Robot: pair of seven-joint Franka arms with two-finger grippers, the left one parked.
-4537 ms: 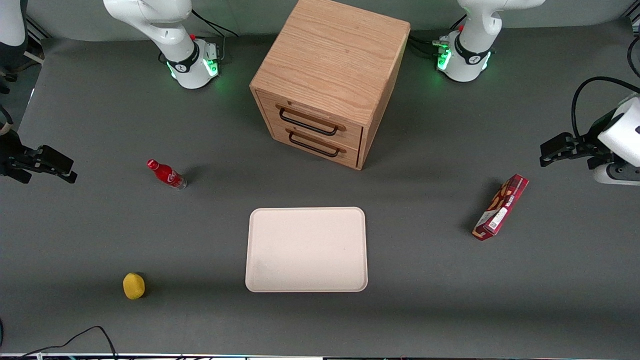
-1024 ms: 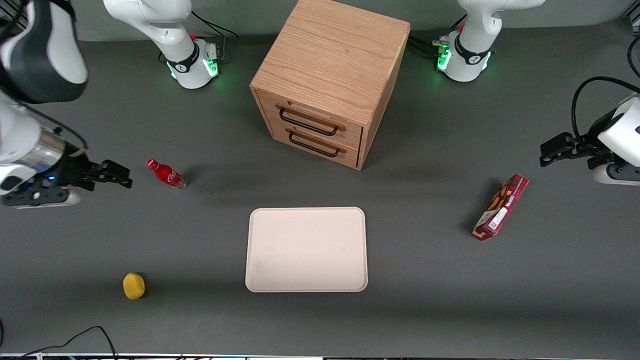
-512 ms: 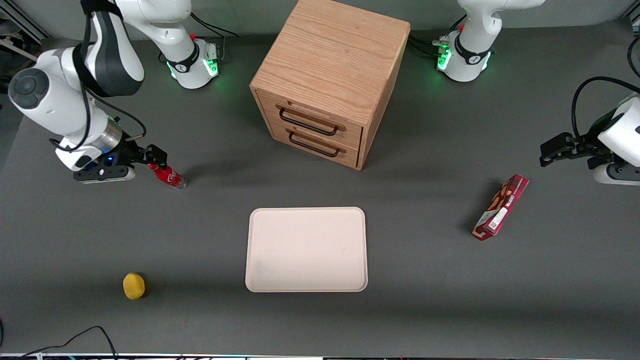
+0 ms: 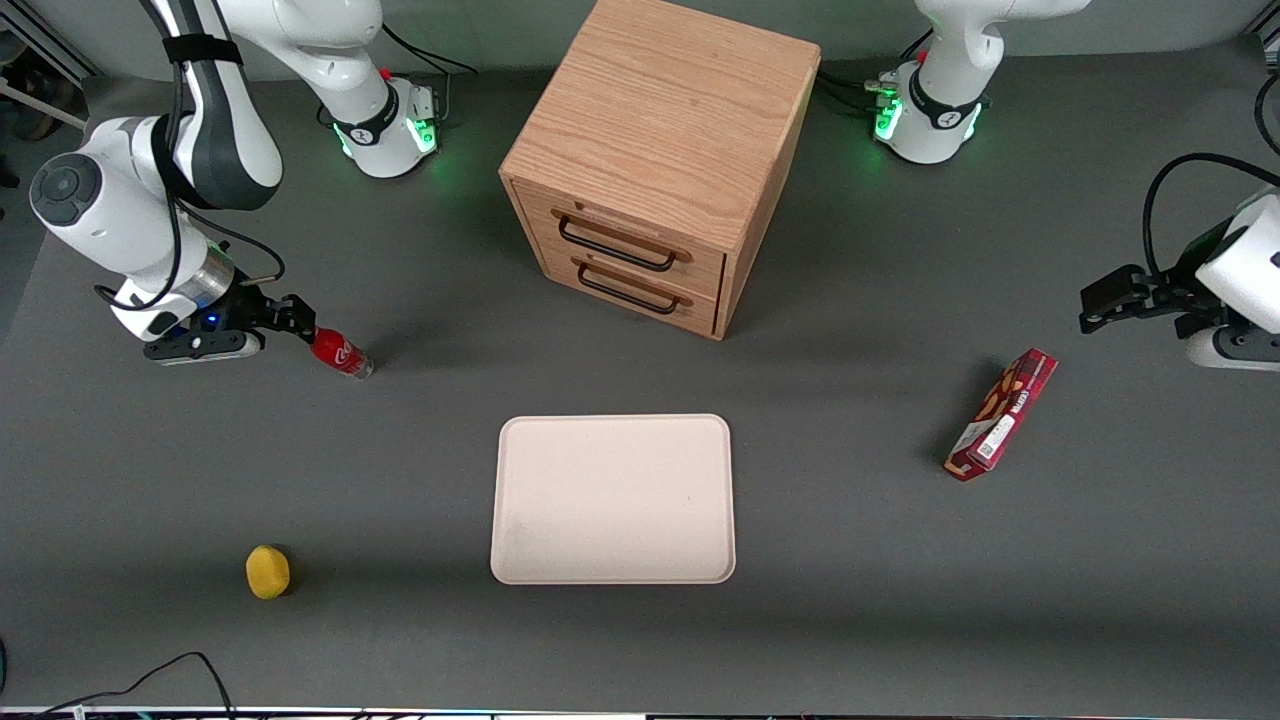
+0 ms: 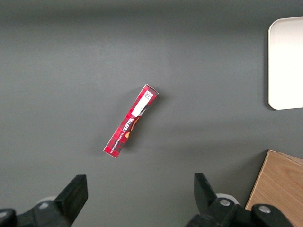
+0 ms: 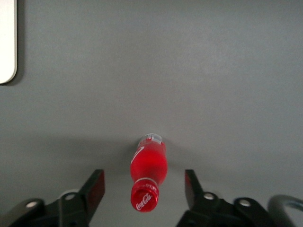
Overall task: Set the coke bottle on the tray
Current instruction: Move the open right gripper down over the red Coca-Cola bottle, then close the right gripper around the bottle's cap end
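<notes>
The coke bottle (image 4: 341, 353), slim and red with a red cap, stands on the grey table toward the working arm's end. My right gripper (image 4: 303, 322) is at its top. The wrist view shows the gripper (image 6: 143, 187) open, one finger (image 6: 96, 185) on each side of the bottle (image 6: 148, 163) at cap height, with a gap on both sides. The pale cream tray (image 4: 612, 498) lies flat near the table's middle, nearer the front camera than the bottle. One tray corner (image 6: 7, 42) shows in the wrist view.
A wooden two-drawer cabinet (image 4: 655, 160) stands farther from the camera than the tray. A red snack box (image 4: 1002, 413) lies toward the parked arm's end. A small yellow object (image 4: 267, 571) sits near the front edge, with a black cable (image 4: 150, 680) close by.
My right arm has swung in from the table's end to the bottle. Its open fingers now straddle the cap. The bottle and tray have not moved.
</notes>
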